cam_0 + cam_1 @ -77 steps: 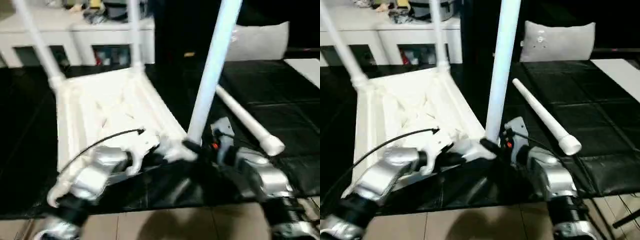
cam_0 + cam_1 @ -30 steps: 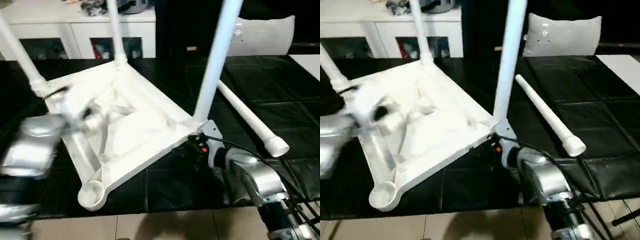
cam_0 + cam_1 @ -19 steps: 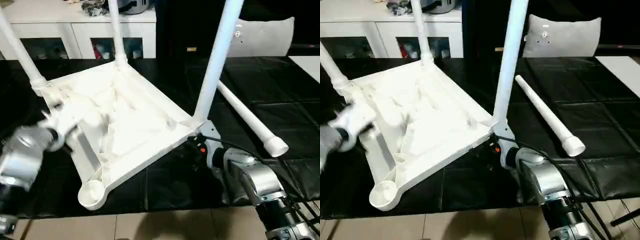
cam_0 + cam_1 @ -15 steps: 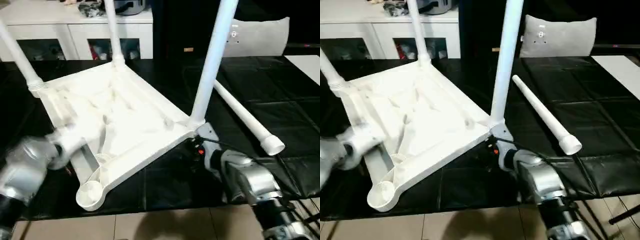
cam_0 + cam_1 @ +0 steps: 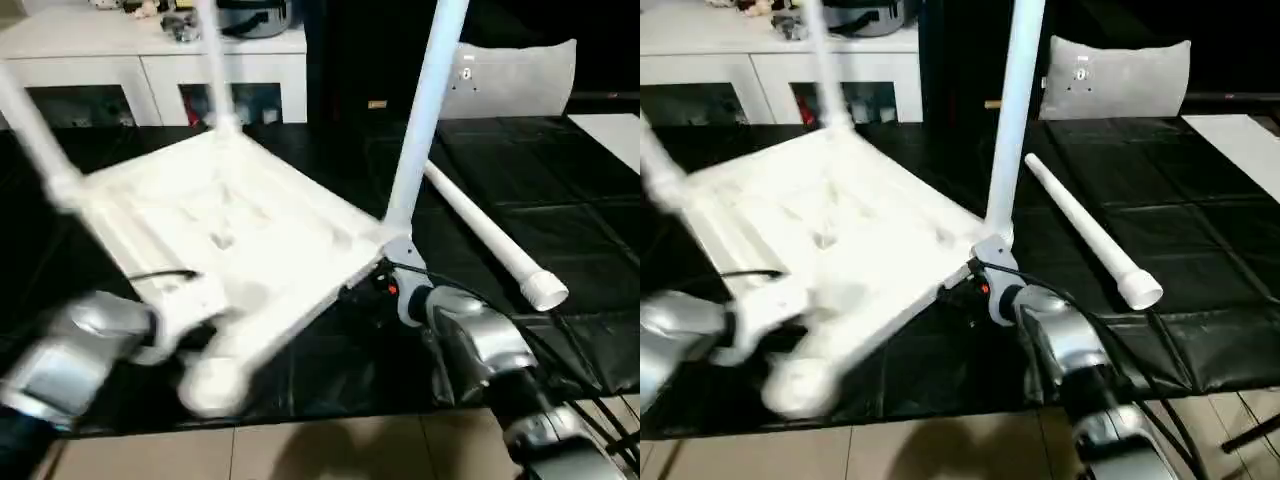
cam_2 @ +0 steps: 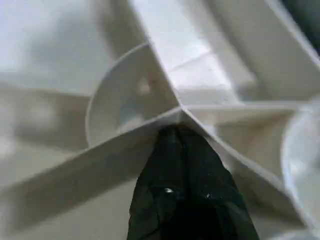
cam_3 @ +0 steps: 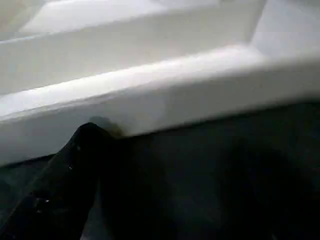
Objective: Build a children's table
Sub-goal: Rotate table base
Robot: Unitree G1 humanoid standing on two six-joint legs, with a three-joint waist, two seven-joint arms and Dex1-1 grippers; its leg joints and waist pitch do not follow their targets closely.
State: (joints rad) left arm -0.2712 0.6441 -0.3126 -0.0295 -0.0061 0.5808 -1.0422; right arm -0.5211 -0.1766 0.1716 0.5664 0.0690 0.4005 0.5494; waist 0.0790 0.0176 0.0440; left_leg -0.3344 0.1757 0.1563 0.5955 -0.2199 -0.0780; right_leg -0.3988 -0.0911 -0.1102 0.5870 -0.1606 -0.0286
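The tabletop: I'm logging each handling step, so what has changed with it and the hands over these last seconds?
The left hand left the near edge, swung out to the robot's left, and is now back at the tabletop by its empty corner socket, which looks raised and blurred, as if moving. The right hand stays at the corner under the near upright leg. Three legs remain socketed; the loose leg still lies on the black mat.

You see a black padded mat (image 5: 560, 230) on a work table; on it rests the upturned table top (image 5: 230, 240); a loose leg (image 5: 1085, 235) lies just beside it; a grey cushion (image 5: 1115, 75) sits behind.
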